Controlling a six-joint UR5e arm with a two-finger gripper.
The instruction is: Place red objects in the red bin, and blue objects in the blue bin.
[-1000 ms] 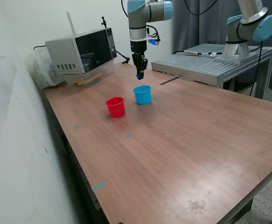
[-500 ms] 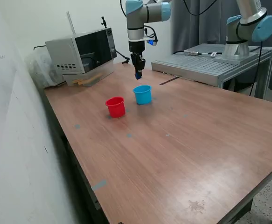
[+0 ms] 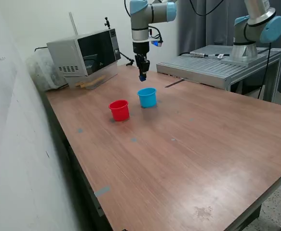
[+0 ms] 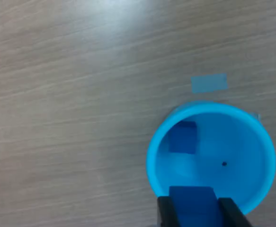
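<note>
While gripper (image 4: pixel 194 210) clamps blue cube (image 4: pixel 192 204) — above blue cup (image 4: pixel 209 120)

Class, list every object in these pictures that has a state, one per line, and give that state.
Two-finger gripper: jaws shut on a small dark-blue cube, above the cup.
Round light-blue plastic cup: upright, one dark-blue cube inside.
Round red plastic cup: upright; contents not visible.
Grey microwave oven: door closed.
</note>
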